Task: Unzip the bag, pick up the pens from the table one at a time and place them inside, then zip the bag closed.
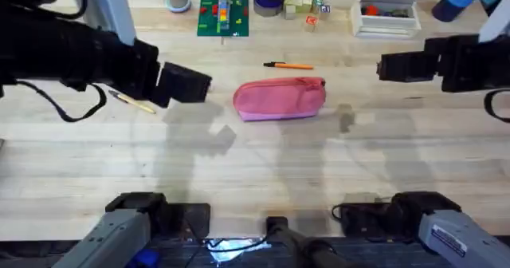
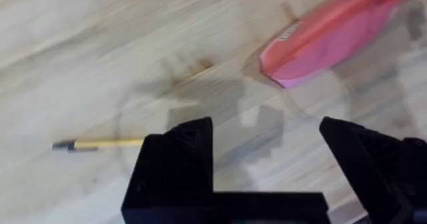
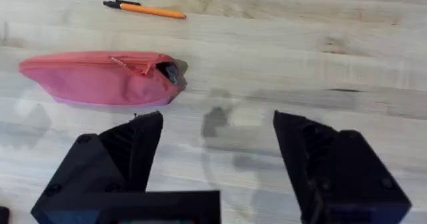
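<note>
We hover both grippers, left (image 2: 267, 144) and right (image 3: 217, 151), wide open and empty, flanking the partly unzipped bag (image 1: 280, 99) at frame centre to unzip it.

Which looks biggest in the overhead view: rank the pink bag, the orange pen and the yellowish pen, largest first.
1. The pink bag, by far the largest.
2. The orange pen.
3. The yellowish pen. The left arm covers part of it, so its place against the orange pen is unsure.
</note>
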Controlling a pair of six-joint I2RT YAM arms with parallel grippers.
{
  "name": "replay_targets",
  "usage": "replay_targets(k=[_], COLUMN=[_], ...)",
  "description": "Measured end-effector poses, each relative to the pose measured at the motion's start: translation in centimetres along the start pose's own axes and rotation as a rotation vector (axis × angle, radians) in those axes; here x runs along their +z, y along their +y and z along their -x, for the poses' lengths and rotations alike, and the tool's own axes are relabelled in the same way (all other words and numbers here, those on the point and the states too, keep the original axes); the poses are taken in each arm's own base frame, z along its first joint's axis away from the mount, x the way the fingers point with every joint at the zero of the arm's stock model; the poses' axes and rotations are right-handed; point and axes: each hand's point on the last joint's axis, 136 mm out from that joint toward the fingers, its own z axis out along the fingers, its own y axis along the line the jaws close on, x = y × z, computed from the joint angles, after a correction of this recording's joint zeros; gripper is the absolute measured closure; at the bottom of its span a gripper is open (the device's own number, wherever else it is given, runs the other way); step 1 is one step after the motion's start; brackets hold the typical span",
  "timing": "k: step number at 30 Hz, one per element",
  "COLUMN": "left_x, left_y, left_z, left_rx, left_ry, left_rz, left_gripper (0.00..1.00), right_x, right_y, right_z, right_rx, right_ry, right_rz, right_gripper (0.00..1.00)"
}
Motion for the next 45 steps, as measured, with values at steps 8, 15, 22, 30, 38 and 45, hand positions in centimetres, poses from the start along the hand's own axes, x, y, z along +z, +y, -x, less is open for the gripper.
replay_targets(k=[8, 15, 22, 30, 38, 45], left_x=[-0.4, -0.6, -0.7, -0.7, -0.7, 1.9], left_y=[-3.4, -3.9, -3.9, -4.0, -4.0, -3.4], left_z=[1.4, 2.5, 2.7, 2.7, 2.7, 1.6], left_rx=[0.369, 0.532, 0.568, 0.606, 0.712, 0.766], left_ry=[-0.116, -0.191, -0.203, -0.208, -0.218, -0.133], left_rz=[-0.184, -0.197, -0.195, -0.192, -0.182, -0.269], left_gripper=[0.007, 0.007, 0.007, 0.006, 0.007, 0.006], right_x=[0.0, 0.0, 0.0, 0.0, 0.0, 0.0], right_y=[0.0, 0.0, 0.0, 0.0, 0.0, 0.0], right_z=[0.0, 0.0, 0.0, 0.1, 0.6, 1.5], right_rx=[-0.01, -0.01, -0.01, -0.01, -0.013, -0.023], right_ry=[-0.001, -0.002, -0.002, -0.002, -0.024, -0.062], right_rz=[0.0, 0.0, 0.0, 0.0, -0.001, -0.002], right_gripper=[0.006, 0.006, 0.006, 0.005, 0.006, 0.006])
